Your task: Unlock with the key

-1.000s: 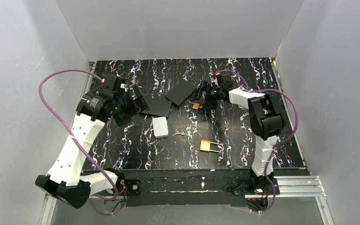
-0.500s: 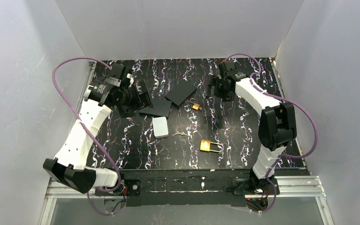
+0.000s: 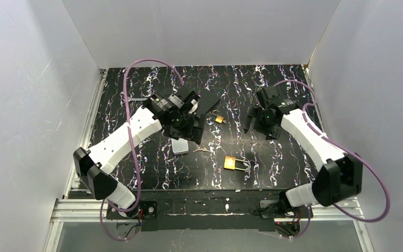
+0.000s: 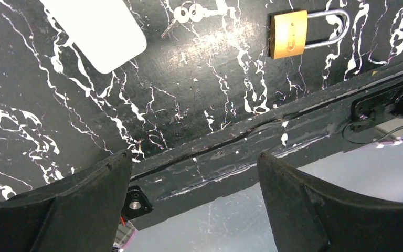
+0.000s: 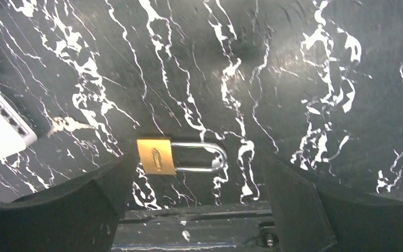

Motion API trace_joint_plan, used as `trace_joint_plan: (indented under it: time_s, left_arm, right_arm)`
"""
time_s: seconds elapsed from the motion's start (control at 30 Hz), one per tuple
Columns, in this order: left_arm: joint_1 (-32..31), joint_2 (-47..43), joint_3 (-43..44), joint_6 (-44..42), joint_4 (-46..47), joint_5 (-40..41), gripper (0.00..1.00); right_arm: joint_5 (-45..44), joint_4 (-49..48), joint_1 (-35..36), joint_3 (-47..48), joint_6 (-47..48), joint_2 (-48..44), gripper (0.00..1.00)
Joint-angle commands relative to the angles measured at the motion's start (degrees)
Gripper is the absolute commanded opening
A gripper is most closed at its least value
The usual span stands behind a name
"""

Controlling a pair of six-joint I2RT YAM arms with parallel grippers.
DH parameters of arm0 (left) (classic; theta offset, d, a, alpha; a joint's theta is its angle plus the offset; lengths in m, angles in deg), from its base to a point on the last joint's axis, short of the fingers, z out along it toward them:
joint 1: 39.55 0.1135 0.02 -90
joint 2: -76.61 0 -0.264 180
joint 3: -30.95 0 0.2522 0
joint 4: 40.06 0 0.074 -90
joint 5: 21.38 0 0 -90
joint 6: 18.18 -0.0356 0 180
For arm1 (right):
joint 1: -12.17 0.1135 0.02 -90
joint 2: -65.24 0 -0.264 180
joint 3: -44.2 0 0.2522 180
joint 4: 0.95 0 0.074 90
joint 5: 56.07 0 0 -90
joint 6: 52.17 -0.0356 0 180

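The key [image 3: 200, 149], a small silver bunch, lies on the black marbled table just right of a white box [image 3: 179, 145]. It shows at the top edge of the left wrist view as the key [image 4: 183, 13]. A brass padlock [image 3: 231, 163] with a steel shackle lies nearer the front; its shackle looks closed. My left gripper [image 3: 188, 125] hovers above the box, open and empty [image 4: 194, 156]. My right gripper [image 3: 258, 119] hangs open to the right of the middle, with the padlock [image 5: 156, 155] in sight between its fingertips [image 5: 198, 159] but lower down, untouched.
A second, smaller brass padlock [image 3: 219, 119] lies behind the key. A black sheet [image 3: 208, 101] lies at the back, partly under my left arm. White walls close in the table on three sides. The front rail [image 4: 252, 157] runs along the near edge.
My left gripper swung from the left side of the table to above the white box. My right gripper drew away from the small padlock, toward the near right.
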Motion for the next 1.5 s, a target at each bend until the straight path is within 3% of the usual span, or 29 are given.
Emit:
trace_joint_plan:
  time_s: [0.0, 0.13, 0.27, 0.37, 0.57, 0.73, 0.87, 1.03, 1.47]
  left_arm:
    - [-2.92, 1.29, -0.92, -2.85, 1.43, 4.74, 0.86]
    - [-3.36, 3.59, -2.46, -0.06, 1.89, 3.83, 0.81]
    - [-3.37, 1.98, -4.61, 4.42, 1.52, 6.22, 0.77]
    - [-2.7, -2.11, -7.57, 10.56, -1.31, 9.34, 0.75]
    - [-0.65, -15.04, -19.8, 16.33, -1.65, 9.48, 0.76]
    - [2.41, -25.0, -23.39, 20.98, -4.87, 11.64, 0.76]
    - [4.55, -32.04, -24.93, 22.08, -6.39, 11.66, 0.76]
    - [5.07, -36.26, -24.19, 21.74, -10.81, 13.63, 0.76]
    - [5.06, -40.54, -25.14, 24.12, -12.42, 13.11, 0.76]
  right_arm:
    - [-2.34, 3.1, -0.19, -3.52, -0.74, -7.09, 0.98]
    - [0.78, 2.66, -0.12, -5.22, 4.27, -12.26, 0.98]
    - [16.85, -8.71, 0.01, -9.43, 13.47, -18.37, 0.94]
    - [21.04, -13.06, 1.43, -8.8, 20.48, -17.52, 0.93]
    - [14.92, -21.32, 16.43, -5.98, 34.54, -8.44, 0.92]
    - [11.27, -34.65, 26.69, -7.77, 45.97, -1.42, 0.94]
    - [14.4, -38.63, 27.91, -6.4, 51.24, 5.64, 0.9]
    - [9.86, -33.54, 29.87, -1.5, 57.82, 14.78, 0.79]
    - [8.06, -37.49, 31.33, 0.35, 60.17, 22.81, 0.74]
